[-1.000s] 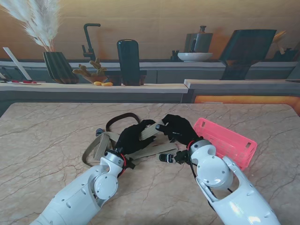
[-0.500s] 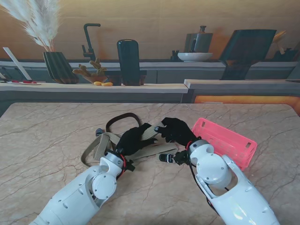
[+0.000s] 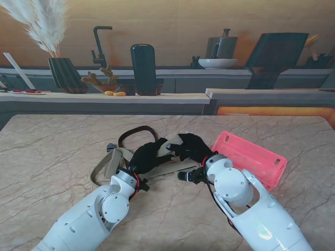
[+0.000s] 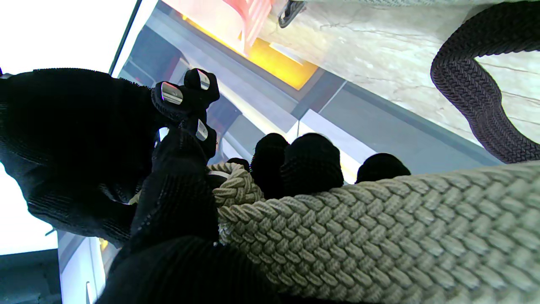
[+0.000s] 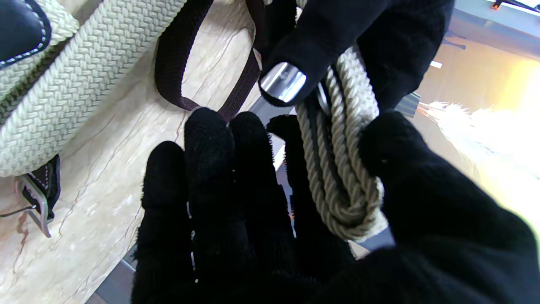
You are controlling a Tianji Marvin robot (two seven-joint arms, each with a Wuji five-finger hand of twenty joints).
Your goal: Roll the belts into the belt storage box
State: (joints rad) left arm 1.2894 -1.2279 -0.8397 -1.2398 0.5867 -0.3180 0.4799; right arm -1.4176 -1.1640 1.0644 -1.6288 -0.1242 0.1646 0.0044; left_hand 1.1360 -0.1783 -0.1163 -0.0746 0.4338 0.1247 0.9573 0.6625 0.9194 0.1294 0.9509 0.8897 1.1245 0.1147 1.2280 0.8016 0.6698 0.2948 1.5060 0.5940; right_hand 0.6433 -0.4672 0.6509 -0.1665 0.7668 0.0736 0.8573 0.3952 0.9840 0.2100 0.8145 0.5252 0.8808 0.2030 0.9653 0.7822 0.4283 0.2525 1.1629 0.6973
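Pink slotted plastic belt storage box (image 3: 251, 158) sits on the right of the marble table (image 3: 47, 157); its contents can't be made out. Beige braided woven belt (image 4: 379, 236) at table centre, partly coiled. Left hand (image 3: 146, 156) fingers wrap its strap; right hand (image 3: 189, 146) pinches the coil between thumb and fingers. Dark brown webbing belt (image 3: 137, 130) loops just beyond. Kitchen counter behind.

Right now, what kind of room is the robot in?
Probably a kitchen, or a backdrop made to look like one. Behind the beige marble-look table there's a grey counter with a black tap and a white bowl.
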